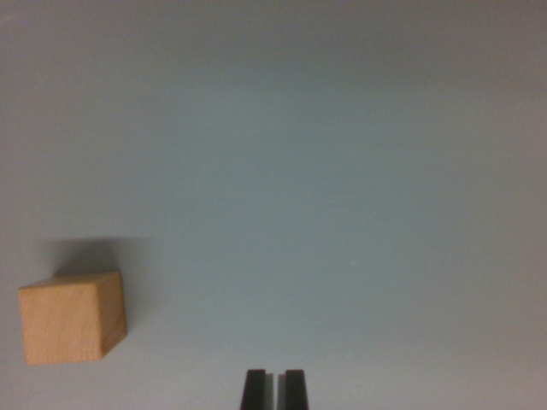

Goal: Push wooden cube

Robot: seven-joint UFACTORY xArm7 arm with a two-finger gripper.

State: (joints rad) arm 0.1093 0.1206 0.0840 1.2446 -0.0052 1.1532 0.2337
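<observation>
Judging progress, I saw no contact: my gripper point(274, 389), fingers pressed almost together on nothing, sat well right of the cube point(73, 318); the push remained.

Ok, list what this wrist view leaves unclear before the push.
- Pincer: the bottom edge cuts off all but the two dark fingertips, close together with a thin gap; the body and arm are out of frame.
- Cube: only its top and two side faces show; the other faces are turned away.
- Pincer height above the table: cannot tell from this single view.
- Table edges: outside the frame.
</observation>
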